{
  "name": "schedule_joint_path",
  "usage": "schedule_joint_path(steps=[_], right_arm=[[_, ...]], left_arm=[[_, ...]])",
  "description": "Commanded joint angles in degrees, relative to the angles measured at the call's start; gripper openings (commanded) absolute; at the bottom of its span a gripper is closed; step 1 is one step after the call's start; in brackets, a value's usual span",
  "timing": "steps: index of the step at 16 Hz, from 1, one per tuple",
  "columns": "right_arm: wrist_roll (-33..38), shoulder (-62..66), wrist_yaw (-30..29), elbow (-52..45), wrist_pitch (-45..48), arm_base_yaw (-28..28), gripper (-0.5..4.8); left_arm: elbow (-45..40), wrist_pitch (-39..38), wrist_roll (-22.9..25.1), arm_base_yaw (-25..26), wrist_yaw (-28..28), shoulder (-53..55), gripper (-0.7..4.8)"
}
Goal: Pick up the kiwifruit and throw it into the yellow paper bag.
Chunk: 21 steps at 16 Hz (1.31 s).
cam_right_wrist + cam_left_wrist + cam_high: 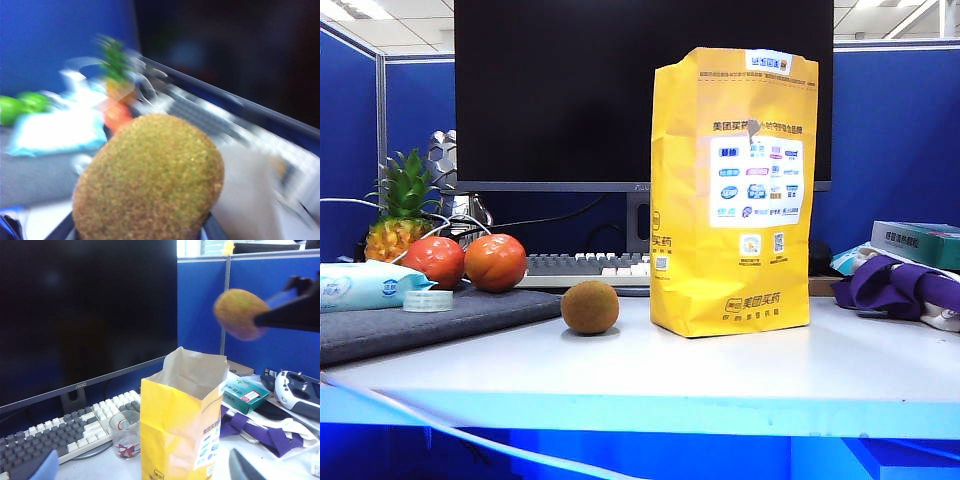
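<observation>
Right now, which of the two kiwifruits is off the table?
The larger kiwifruit, shut in the right gripper up above the yellow bag. The smaller kiwifruit sits on the table; the left gripper is open.

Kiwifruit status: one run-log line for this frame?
kiwifruit: held aloft, right tool shut on it | yellow paper bag: upright, mouth open | left tool: open, empty

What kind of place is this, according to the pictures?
Most likely an office cubicle desk: a dark monitor and a keyboard stand on the table, with blue partition walls behind.
</observation>
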Motion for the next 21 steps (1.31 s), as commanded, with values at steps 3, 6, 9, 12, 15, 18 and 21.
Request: schedule_joint_path(steps=[3,6,9,12,15,18,21], right_arm=[[0.44,10.78,-0.94,0.11,7.87,0.83,1.01],[0.92,13.11,-0.94,0.15,9.79,0.81,4.79],[4.07,10.60,-0.92,0.22,13.14,0.79,4.79],[1.73,2.51,0.98,0.04,7.58,0.74,4.79],[0.11,-15.91,6.08,-4.24,5.97,0.63,4.79],[0.94,-31.12,10.05,-15.45,8.13,1.20,4.79],[6.99,-48.46,12.46,-37.42,18.18,2.69,4.79]], left_arm=[[0.28,0.52,0.37,0.00,-0.13,-0.02,4.79],[0.28,0.02,0.50,0.00,-0.17,-0.02,4.79],[0.28,-0.63,7.82,0.00,-2.03,-0.39,4.79],[0.28,-6.91,12.13,0.00,-19.19,-6.75,4.79],[-0.22,-12.63,14.99,0.00,-20.76,-24.98,4.79],[-1.66,-19.08,14.88,0.00,-18.34,-39.23,4.79],[-7.39,-27.61,6.97,-0.02,-18.56,-44.04,4.79]])
